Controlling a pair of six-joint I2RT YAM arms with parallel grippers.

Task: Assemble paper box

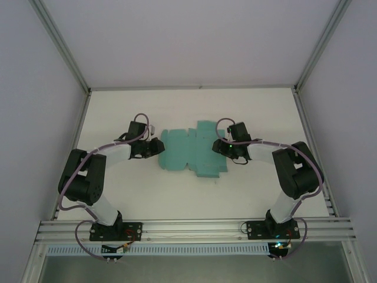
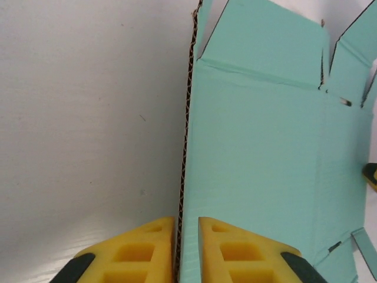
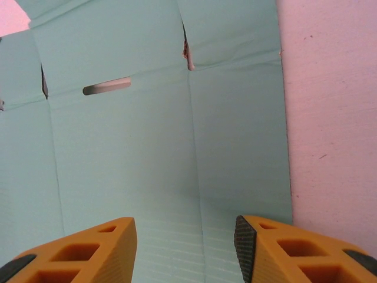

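far table (image 1: 194,109): free | paper box (image 1: 188,150) mid-table | flanks blocked: left tool (image 1: 159,147), right tool (image 1: 217,147)

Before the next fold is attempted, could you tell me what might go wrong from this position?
The left gripper is still closing on only the thin edge of the paper box; the sheet could slip out or crease there. The right gripper is open over the sheet, gripping nothing, so it may slide on the table.

Flat unfolded teal paper box (image 1: 191,154), mid-table

arms (image 1: 82,177): black joints, white links | cables (image 1: 140,117): lilac | jaws: yellow, black tips
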